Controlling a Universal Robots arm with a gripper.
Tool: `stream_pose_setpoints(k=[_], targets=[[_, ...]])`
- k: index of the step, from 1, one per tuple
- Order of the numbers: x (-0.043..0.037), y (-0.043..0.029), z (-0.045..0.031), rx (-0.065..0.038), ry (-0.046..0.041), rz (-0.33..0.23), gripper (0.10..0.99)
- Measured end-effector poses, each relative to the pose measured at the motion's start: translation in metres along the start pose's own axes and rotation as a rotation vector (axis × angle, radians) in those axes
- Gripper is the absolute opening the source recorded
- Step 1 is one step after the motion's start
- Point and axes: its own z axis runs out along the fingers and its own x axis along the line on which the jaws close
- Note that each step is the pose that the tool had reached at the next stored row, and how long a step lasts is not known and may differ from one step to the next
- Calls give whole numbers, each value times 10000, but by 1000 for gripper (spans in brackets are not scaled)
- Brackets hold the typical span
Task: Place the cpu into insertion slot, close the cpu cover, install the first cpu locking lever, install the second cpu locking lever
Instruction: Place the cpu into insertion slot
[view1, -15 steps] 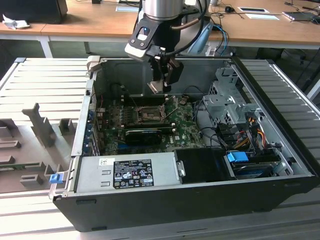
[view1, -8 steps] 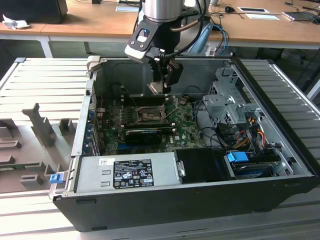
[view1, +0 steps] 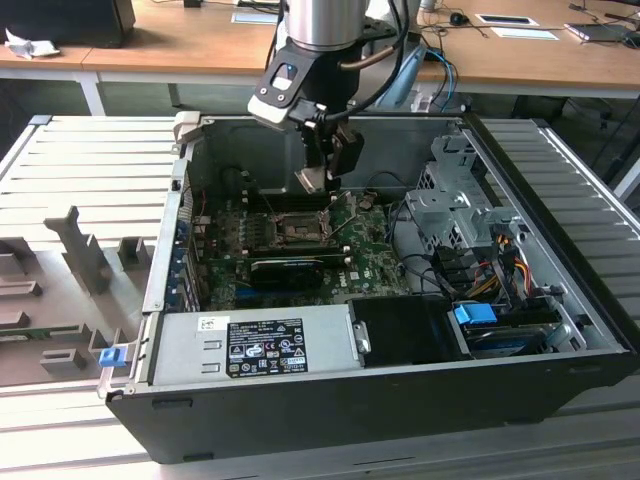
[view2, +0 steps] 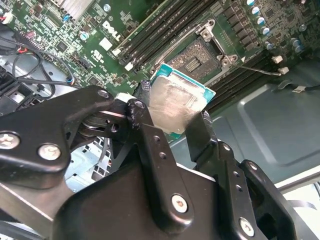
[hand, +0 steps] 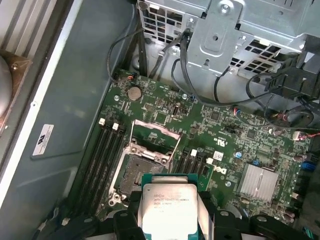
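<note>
second wrist view: tool (view2: 172, 119) clamped on cpu (view2: 177, 100) edges, cpu held above bare insertion slot (view2: 196, 59).

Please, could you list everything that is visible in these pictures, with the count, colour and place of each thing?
case: 1, black, open, on the table
table: 1, grey, slatted, under the case
board: 1, green, inside the case
slot: 1, dark, on the board, empty
cover: 1, silvery, raised open at the slot
cpu: 1, silvery top, above the board, not in the slot
heatsink: 1, silver, on the board
power supply: 1, grey, at the case's near side
drive cage: 1, silver, at the exterior view's right of the board
arm: 1, silver, above the case
tool: 1, black, shut on the cpu
</note>
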Motion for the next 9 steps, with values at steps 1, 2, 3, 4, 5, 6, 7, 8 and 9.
stream_pose_setpoints(k=[1, 2, 3, 4, 5, 6, 7, 8, 9], targets=[[0, -1, 3, -3, -12, 141, 529], [0, -1, 7, -9, -28, 342, 529], [0, -1, 9, -12, -40, 471, 529], [-1, -1, 13, -17, -57, 678, 529], [-1, -2, 17, -23, -79, 925, 529], [-1, -2, 19, -25, -88, 1038, 529], [-1, -2, 21, -25, -94, 1096, 529], [-1, -2, 27, -27, -97, 1133, 529], [-1, -3, 33, -28, -97, 1143, 529]])
